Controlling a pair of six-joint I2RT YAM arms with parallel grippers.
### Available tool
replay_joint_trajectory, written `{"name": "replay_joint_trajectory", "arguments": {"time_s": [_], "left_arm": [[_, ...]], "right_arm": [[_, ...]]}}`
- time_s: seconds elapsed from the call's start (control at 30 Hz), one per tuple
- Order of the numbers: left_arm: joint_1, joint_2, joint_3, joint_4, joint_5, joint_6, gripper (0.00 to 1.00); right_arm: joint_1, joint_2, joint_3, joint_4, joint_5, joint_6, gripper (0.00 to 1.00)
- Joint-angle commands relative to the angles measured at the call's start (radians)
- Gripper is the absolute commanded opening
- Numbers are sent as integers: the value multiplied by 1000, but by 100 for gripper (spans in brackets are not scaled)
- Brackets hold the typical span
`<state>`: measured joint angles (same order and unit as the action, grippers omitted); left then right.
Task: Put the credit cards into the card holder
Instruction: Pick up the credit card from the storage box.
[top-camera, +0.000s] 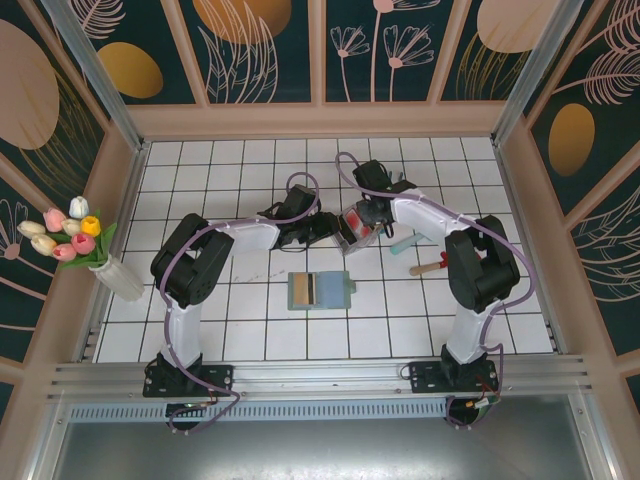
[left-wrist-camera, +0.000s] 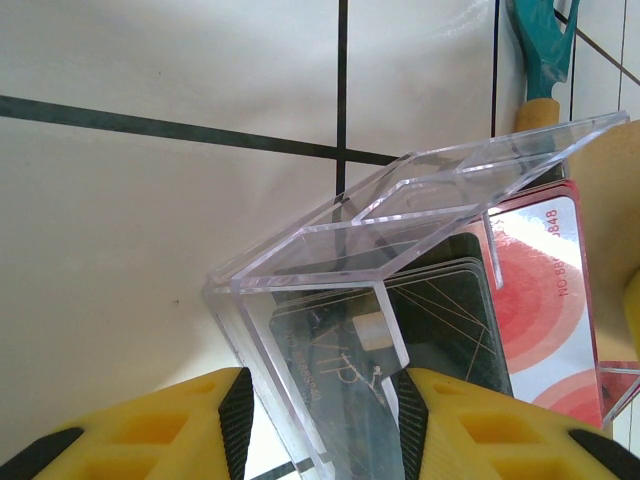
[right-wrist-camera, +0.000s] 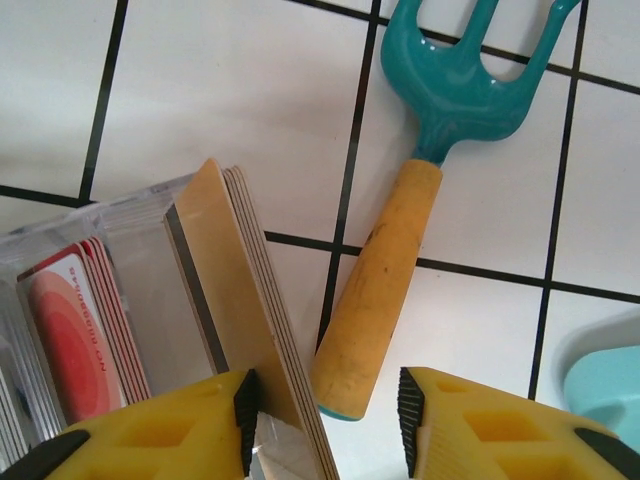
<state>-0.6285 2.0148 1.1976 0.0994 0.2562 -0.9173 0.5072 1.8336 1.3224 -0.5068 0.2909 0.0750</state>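
My left gripper (left-wrist-camera: 322, 402) is half spread astride one corner of the clear tray (left-wrist-camera: 290, 255), I judge to steady it. Whether the pads actually bite the slick, hard plastic I cannot tell. Just ahead of its fingers, dark cards (left-wrist-camera: 430, 320) and a glossy red card (left-wrist-camera: 540, 290) sit filed inside. My right gripper (right-wrist-camera: 325, 400) is spread. A thin stack of stiff tan cards (right-wrist-camera: 235, 280) leans on edge against its left pad, clear of the right one, so nothing is pinched. A garden fork (right-wrist-camera: 375, 280) with teal tines and a wooden handle lies beyond. The card holder (top-camera: 320, 290) lies flat and open behind both grippers, toward the bases.
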Motion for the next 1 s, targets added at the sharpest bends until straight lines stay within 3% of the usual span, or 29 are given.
{"name": "replay_joint_trajectory", "arguments": {"time_s": [0.0, 0.37, 0.93, 0.97], "left_arm": [[7, 13, 0, -93, -31, 27, 44], [6, 14, 4, -92, -23, 24, 44], [6, 7, -1, -92, -27, 26, 44], [7, 6, -1, -94, -26, 27, 44]], "right_arm": [[1, -21, 35, -29, 55, -28, 42], [9, -41, 34, -36, 23, -32, 25], [25, -100, 41, -58, 19, -18, 17], [26, -104, 43, -62, 3, -17, 13]]}}
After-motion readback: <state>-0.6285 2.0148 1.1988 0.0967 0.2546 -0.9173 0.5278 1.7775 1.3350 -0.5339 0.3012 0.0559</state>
